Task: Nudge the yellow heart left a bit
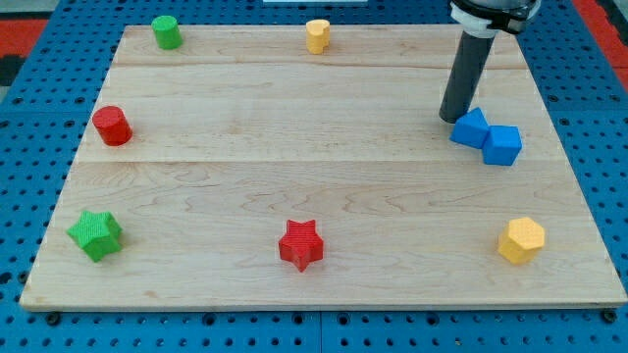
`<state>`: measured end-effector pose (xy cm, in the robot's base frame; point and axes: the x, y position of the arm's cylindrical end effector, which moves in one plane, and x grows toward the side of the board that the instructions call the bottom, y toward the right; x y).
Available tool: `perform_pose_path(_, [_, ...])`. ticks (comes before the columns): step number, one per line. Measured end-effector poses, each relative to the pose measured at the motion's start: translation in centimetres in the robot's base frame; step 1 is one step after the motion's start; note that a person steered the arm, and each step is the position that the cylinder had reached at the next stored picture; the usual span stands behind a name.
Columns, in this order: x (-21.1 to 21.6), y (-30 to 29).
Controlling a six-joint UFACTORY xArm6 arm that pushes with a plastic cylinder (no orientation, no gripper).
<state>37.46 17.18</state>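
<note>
The yellow heart [317, 35] is sitting at the view's top edge of the wooden board [294, 147], slightly right of centre. My tip [454, 119] is resting on the board well to the view's right of it, just beside the blue block pair [487, 136]; being a plain rod, it is pinching nothing. A green cylinder [166, 31] is standing at top left, a red cylinder [112, 126] at left, a green star [95, 234] at bottom left, a red star [301, 244] at bottom centre, a yellow hexagon [520, 240] at bottom right.

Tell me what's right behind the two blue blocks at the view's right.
My tip stands just behind the blue blocks, at their upper-left edge, apparently touching. Bare board surrounds it. The rod hides a strip of board behind itself.
</note>
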Motion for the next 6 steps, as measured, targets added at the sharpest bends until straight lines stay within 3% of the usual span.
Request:
perform_pose_path(2, [-11.1, -5.3])
perform_pose_path(3, [-12.5, -12.4])
perform_pose_path(4, [-14.7, -11.4])
perform_pose_path(6, [-17.9, -20.6])
